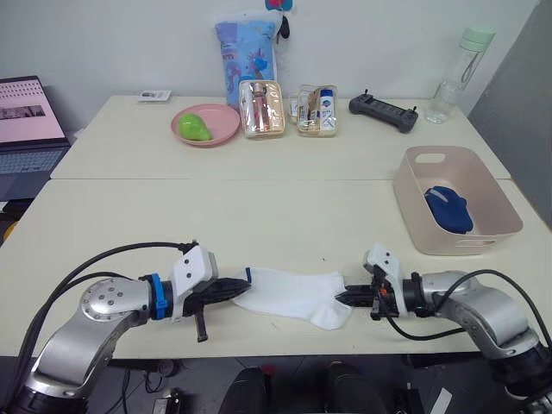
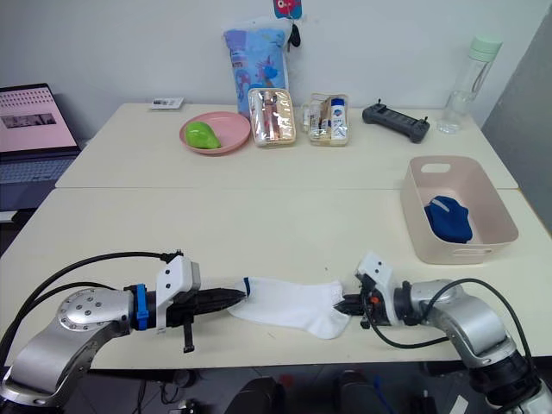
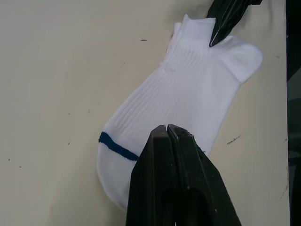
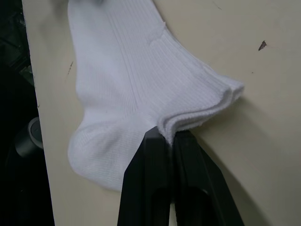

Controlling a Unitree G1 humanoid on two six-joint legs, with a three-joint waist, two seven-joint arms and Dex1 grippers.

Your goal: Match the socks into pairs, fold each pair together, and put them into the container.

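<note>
White socks (image 1: 297, 297) lie flat near the table's front edge, one stacked on another as the layered cuff (image 4: 207, 106) shows; a blue mark (image 3: 117, 147) crosses the toe end. My left gripper (image 1: 244, 284) is shut, and its fingers (image 3: 167, 155) rest on top of the toe end. At the other end, my right gripper (image 1: 343, 299) is shut on the cuff edge. The pale pink container (image 1: 498, 200) stands at the right with a dark blue sock bundle (image 1: 449, 210) inside.
At the back stand a pink plate (image 1: 226, 129) holding a green object, two clear pouches (image 1: 261, 109), a blue patterned bag (image 1: 246, 52), a black controller (image 1: 383, 112) and a bottle (image 1: 461, 73). A laptop (image 1: 26, 129) sits at the far left.
</note>
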